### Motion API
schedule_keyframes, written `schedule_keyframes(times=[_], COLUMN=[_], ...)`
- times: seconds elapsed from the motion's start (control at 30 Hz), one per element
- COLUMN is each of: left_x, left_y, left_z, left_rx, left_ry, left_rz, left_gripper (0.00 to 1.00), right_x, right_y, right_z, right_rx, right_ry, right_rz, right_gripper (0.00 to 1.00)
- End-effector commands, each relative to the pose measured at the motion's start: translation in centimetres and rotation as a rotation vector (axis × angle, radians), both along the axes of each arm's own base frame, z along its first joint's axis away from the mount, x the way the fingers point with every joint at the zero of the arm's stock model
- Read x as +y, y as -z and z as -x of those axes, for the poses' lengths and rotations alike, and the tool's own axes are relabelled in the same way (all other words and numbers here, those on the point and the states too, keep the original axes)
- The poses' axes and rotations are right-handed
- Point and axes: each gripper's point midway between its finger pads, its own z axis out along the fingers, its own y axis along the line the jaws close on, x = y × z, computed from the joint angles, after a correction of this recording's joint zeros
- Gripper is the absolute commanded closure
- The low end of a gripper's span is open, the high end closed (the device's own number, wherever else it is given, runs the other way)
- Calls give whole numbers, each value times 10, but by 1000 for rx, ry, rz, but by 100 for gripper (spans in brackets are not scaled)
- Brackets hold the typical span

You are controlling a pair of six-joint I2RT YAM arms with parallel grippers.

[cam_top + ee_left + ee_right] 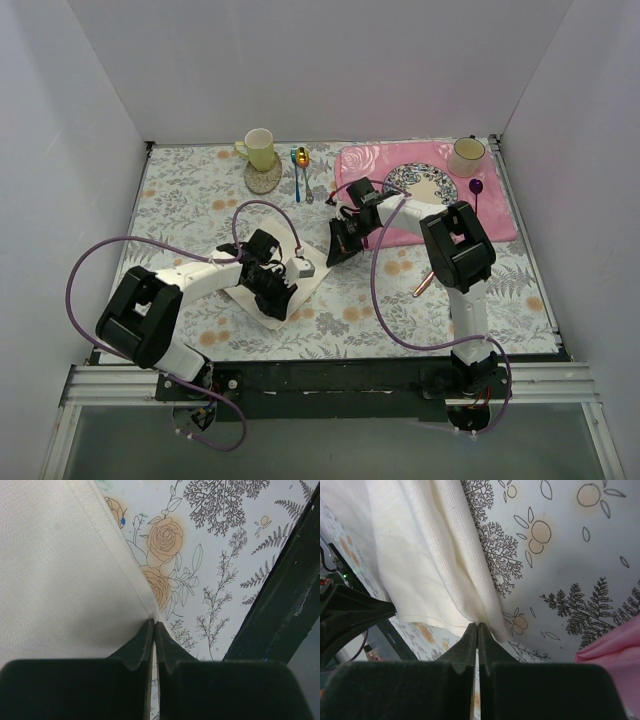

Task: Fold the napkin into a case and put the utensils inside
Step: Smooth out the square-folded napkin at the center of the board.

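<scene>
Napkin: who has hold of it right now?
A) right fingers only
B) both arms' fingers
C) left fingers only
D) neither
B. In the left wrist view the left fingers are pinched shut on a corner of the napkin, and in the right wrist view the right fingers are pinched shut on its edge.

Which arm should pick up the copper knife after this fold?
Right. The knife lies beside the right arm, on its side. The left fingers sit farther off, across the napkin. The right fingers are shut on a napkin corner, so release first.
</scene>
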Motion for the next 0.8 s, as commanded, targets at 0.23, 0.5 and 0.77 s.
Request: schedule_keyframes(times=[0.23, 0.5, 0.77], left_x=[21, 22, -9], left_y=[15, 16, -46], left_z=[20, 19, 0], left_rx=[30, 26, -40], left_ry=[24, 31, 27], left_rz=[-75, -85, 59], left_gripper=[100, 100, 100], right_x=[-7, -20, -27], right_y=[-37, 6, 36], right_z=[-42, -36, -31], right_rx=[-192, -148, -111], right_ry=[24, 25, 24], right_rz=[-19, 75, 126], right_gripper=[99, 99, 99])
